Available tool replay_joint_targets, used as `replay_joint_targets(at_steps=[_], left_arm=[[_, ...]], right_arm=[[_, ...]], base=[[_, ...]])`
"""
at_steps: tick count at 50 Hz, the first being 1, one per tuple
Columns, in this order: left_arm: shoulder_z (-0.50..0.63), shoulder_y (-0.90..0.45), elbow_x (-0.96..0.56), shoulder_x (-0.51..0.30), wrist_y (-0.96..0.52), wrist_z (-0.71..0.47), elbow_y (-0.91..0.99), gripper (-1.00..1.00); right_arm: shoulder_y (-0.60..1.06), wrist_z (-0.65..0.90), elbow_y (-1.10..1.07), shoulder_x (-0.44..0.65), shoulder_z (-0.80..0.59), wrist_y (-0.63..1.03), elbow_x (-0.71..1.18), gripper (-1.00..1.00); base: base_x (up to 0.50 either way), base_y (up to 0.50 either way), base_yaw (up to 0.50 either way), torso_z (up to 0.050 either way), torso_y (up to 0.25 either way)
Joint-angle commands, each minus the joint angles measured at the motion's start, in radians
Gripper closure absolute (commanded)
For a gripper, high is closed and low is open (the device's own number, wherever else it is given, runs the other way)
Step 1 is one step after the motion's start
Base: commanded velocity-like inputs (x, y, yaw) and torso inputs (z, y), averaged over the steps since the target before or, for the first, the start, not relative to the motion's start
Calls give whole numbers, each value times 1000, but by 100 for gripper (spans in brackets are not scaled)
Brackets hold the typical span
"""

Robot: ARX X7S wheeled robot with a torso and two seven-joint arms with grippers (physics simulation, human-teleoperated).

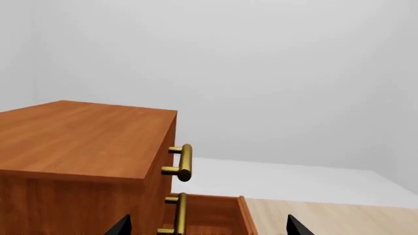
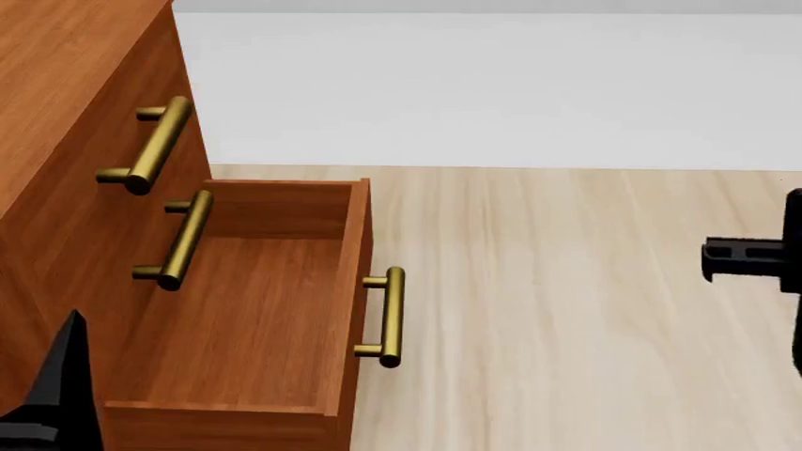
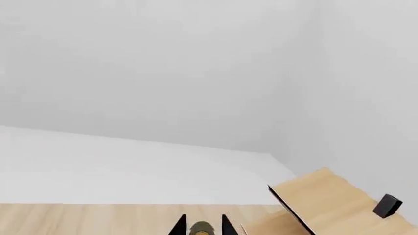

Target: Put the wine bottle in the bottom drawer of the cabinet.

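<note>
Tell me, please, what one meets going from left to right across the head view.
Left gripper → upper brass handle → second brass handle → open bottom drawer → its brass handle → bare wooden floor → right arm at the edge.

A pale wooden rack [image 3: 326, 205] stands on the light wood floor [image 2: 564, 310].

I can read no text, number, brand or sign in any of my views. The cabinet [image 2: 56, 113] and its bottom drawer [image 2: 251, 310] carry plain wood and bare brass handles. Only the tan top of the wine bottle [image 3: 201, 227] shows between my right fingers, with no label in sight.
</note>
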Motion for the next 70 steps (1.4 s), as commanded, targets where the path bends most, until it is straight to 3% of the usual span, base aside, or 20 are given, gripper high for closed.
replay_joint_targets(at_steps=[1, 17, 29, 70], left_arm=[[-4, 5, -1, -2, -2, 2, -4, -100], [-14, 14, -3, -15, 11, 3, -10, -100], [-20, 13, -11, 3, 0, -3, -9, -100], [-30, 57, -3, -6, 38, 29, -45, -100]], right_arm=[[255, -51, 34, -66, -134, 106, -31, 100], [509, -119, 165, -236, -289, 196, -79, 100], [607, -153, 293, -347, -284, 241, -10, 100], [846, -330, 701, -628, -432, 183, -98, 100]], base=[[0, 0, 0, 0, 0], [0, 0, 0, 0, 1], [0, 0, 0, 0, 1], [0, 0, 0, 0, 1]])
